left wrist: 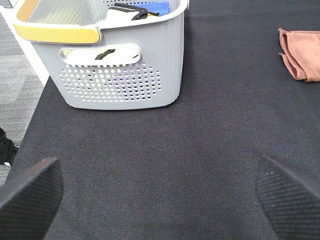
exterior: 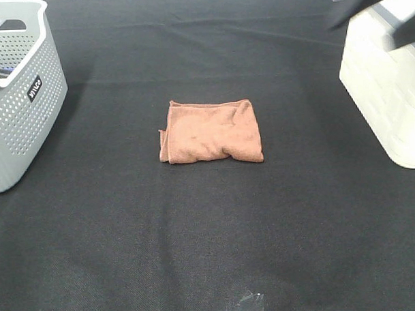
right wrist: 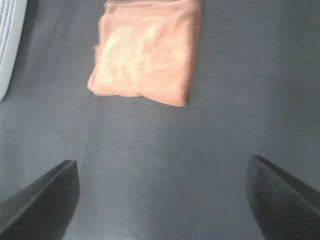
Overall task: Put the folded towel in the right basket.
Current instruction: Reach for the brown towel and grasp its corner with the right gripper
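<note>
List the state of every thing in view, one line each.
Orange towel: folded, flat on the black table, not gripped.
Grey perforated basket: upright, some items inside.
White basket: upright, contents hidden.
Left gripper: open, empty.
Right gripper: open, empty.

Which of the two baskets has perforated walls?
The grey basket on the left: rows of small holes cover its sides. The white basket on the right has closed, block-patterned walls with no holes showing.

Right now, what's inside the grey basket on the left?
In the left wrist view, the grey basket holds a black strap-like item and a blue thing beside it. Its perforated wall hides the bottom, so anything lower down cannot be seen.
</note>
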Available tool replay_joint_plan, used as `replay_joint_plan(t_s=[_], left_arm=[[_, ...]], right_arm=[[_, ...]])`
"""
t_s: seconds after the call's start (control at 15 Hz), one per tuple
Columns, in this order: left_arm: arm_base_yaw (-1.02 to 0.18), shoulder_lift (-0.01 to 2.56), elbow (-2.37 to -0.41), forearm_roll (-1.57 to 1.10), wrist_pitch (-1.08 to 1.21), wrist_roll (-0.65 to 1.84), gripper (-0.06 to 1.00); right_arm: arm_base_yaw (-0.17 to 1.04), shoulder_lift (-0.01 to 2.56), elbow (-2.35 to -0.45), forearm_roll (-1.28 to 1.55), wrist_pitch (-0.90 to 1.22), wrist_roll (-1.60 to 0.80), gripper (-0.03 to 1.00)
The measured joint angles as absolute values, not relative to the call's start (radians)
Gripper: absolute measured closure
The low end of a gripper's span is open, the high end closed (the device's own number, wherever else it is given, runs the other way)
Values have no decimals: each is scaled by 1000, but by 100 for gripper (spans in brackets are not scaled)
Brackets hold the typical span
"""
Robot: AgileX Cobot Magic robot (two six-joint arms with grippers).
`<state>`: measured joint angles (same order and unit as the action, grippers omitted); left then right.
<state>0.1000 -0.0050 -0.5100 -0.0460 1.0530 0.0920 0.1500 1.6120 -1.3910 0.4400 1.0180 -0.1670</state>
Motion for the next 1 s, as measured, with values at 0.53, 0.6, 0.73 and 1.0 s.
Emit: replay_joint_plan(t_s=[0.53, 0.6, 0.73, 1.0], left_arm=[[100, -5, -510, -46, 1053, 92, -3], [100, -5, -510, -46, 1053, 92, -3], [100, -5, -510, -46, 1053, 92, -3], [100, -5, -510, -46, 1053, 92, -3]], right_arm=[[232, 2164, -1620, 537, 935, -168, 10], [232, 2205, -1632, 537, 916, -168, 10], [232, 2281, -1673, 537, 897, -168, 10], [232, 2381, -1772, 540, 879, -168, 10]])
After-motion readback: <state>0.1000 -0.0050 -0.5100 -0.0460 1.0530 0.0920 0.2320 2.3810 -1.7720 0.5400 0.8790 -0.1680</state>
